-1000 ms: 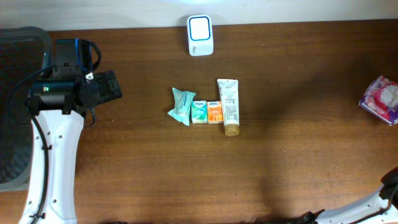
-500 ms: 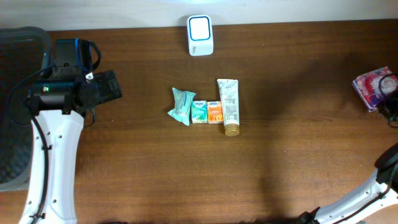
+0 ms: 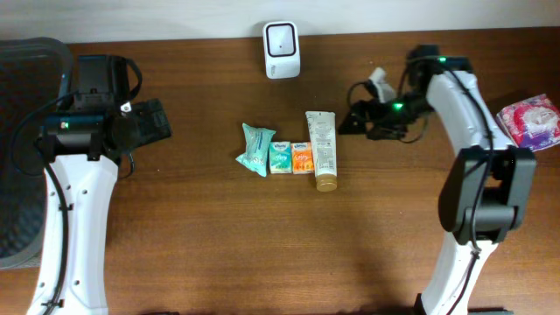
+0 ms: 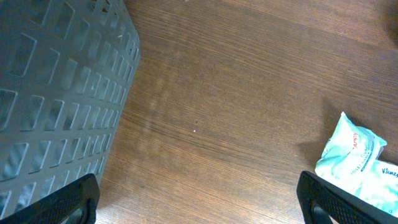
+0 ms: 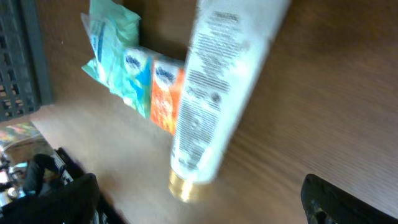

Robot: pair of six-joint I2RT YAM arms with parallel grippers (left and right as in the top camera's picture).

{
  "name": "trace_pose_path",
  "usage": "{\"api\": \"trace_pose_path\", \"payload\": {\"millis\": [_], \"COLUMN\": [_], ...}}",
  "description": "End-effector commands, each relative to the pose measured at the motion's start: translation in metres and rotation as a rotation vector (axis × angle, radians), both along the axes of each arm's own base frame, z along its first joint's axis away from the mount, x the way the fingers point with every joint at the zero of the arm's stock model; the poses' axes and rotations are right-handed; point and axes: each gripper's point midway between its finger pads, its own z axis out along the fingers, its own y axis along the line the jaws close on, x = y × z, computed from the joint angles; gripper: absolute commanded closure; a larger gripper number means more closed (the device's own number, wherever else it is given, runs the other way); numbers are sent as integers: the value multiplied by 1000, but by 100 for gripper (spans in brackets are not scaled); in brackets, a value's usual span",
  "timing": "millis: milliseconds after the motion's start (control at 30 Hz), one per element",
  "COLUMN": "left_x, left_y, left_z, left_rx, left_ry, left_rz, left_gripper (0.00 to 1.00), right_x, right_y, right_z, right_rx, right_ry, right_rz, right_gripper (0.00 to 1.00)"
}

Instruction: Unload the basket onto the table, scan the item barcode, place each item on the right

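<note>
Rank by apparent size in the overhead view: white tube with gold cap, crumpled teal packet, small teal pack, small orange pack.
1. white tube with gold cap
2. crumpled teal packet
3. small teal pack and small orange pack: these look alike, so no ranking between them.

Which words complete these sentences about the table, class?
The tube has a ___ cap.
The orange box lies between the teal box and the ___.
Between the pouch and the tube lie ___ boxes.
In the overhead view the basket stands on the ___ side.
Missing words: gold; tube; two; left.
</note>
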Motion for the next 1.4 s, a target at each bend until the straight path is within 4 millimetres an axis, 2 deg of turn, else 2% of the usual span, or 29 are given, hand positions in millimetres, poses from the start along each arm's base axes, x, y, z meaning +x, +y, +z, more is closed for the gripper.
{"api": "trace_pose_path", "payload": {"millis": [0,133,200,267,300,367,467,500,600,733,767,800,867,933,1000,1133,1233,1300,1333,1367], "left_x": [0,0,0,0,0,0,0,0,0,0,0,0,0,0,0,0,0,0,0,0], "left_y": [4,4,4,4,4,4,4,4,4,4,4,4,4,4,4,4,4,4,4,4], "left_z": [2,2,2,2,2,2,2,2,2,2,2,2,2,2,2,2,2,2,2,2], "left_rx": [12,12,12,12,12,12,12,12,12,12,12,12,12,12,12,12,12,12,12,12], "left_ry": [-3,-3,-3,-3,-3,-3,-3,-3,-3,-3,-3,-3,-3,-3,-3,-3,-3,-3,-3,-3], "left_rz": [0,0,0,0,0,0,0,0,0,1,0,0,0,1,0,0,0,0,0,0], "left_gripper": [1,1,1,1,1,1,1,1,1,1,1,1,1,1,1,1,1,1,1,1], "right_x": [10,3,0,-4,-12,-14,-18,-22,-23,-18,-16,-12,3,13,12,-1,-8,-15,-17,-20], "right_y": [19,26,16,23,32,32,39,45,56,64,67,66,56,36,24,2,9,24,30,35], "right_z": [-8,-32,-56,-72,-82,-95,-106,-112,-115,-113,-106,-100,-74,-56,-48,-65,-66,-68,-68,-68], "right_rx": [-16,-57,-64,-4,43,48,47,49,53,68,100,113,83,-69,-206,-492,-524,-524,-522,-520], "right_ry": [-39,-31,51,50,54,70,47,36,17,-11,-16,-25,-53,-94,-134,-128,-121,-116,-108,-98], "right_rz": [19,44,-83,-101,-91,-139,-123,-107,-92,-79,-75,-78,-103,-134,-122,-113,-89,-62,-73,-80], "right_gripper": [1,1,1,1,15,30,37,42,52,93,96,96,96,96,96,96,96,95,91,77]}}
